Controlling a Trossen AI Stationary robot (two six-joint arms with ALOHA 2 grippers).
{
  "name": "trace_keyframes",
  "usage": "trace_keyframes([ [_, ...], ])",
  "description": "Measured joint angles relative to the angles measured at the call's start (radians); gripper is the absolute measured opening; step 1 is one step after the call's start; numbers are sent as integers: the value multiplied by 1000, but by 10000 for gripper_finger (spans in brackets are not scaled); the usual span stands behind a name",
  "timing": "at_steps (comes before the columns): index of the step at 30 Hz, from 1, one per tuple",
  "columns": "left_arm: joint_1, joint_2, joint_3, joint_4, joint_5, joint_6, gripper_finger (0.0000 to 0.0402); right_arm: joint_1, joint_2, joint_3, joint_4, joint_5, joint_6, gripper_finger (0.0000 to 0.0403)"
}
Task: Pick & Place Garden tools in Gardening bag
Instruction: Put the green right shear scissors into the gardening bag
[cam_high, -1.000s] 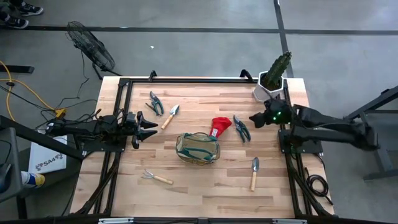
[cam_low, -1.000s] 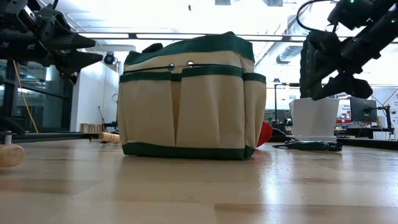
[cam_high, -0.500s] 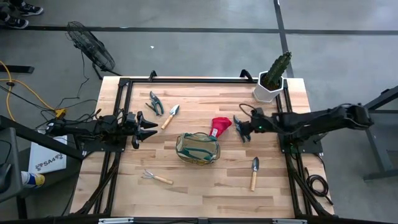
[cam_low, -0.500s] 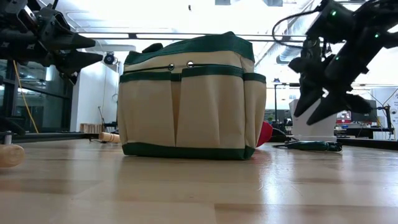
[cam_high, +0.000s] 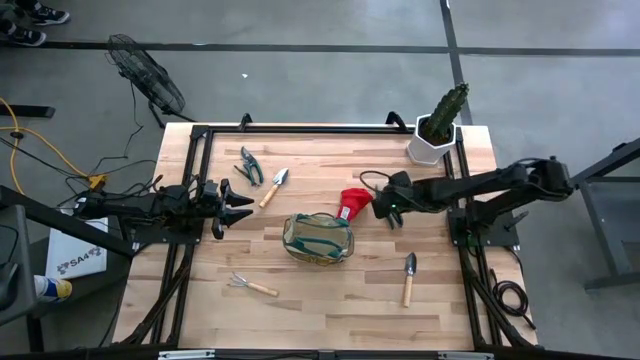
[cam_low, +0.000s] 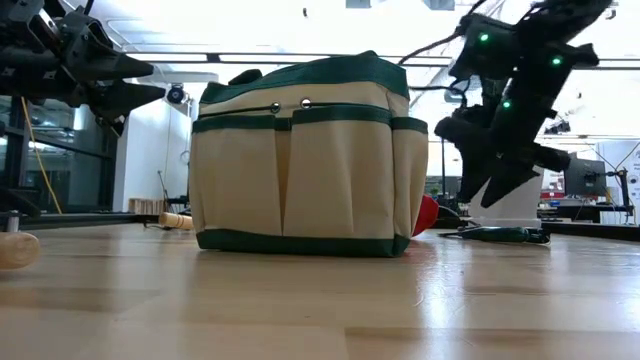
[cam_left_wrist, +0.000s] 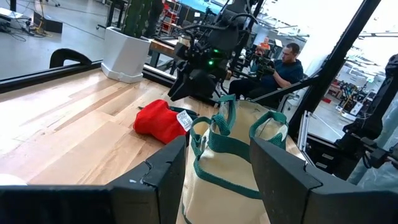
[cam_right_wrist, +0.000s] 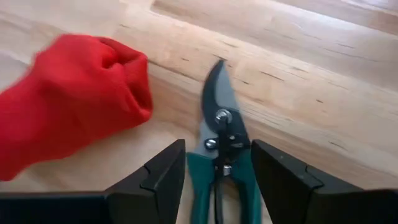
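The tan gardening bag (cam_high: 318, 238) with green trim stands upright mid-table. Beside it lie a red glove (cam_right_wrist: 68, 112) and green-handled pruning shears (cam_right_wrist: 219, 124). My right gripper (cam_right_wrist: 217, 186) hovers open just above the shears, pointing steeply down, with one finger on either side of their pivot and touching nothing. Flat on the table are second shears (cam_high: 248, 165), a trowel (cam_high: 275, 187), another trowel (cam_high: 408, 278) and a hand rake (cam_high: 252, 286). My left gripper (cam_high: 240, 205) waits open and level at the table's left side.
A green cactus in a white pot (cam_high: 438, 130) stands at the far right corner. A black frame (cam_high: 300, 128) runs along the table's far and side edges. Bare wood lies between the bag and the near edge. A seated person (cam_left_wrist: 287, 59) shows beyond the table.
My right gripper has swung from beside the cactus pot toward the table's left and down. It has tipped steeply downward and now hangs over the shears beside the red glove. Its fingers have stayed open. No tool has moved.
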Motion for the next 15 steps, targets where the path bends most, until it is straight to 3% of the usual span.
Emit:
trace_keyframes([
  [7, 0, 0, 0, 0, 0, 0, 174, 0, 111, 56, -34, -62, 30, 176],
  [15, 0, 0, 0, 0, 0, 0, 174, 0, 165, 61, -33, -60, 45, 176],
])
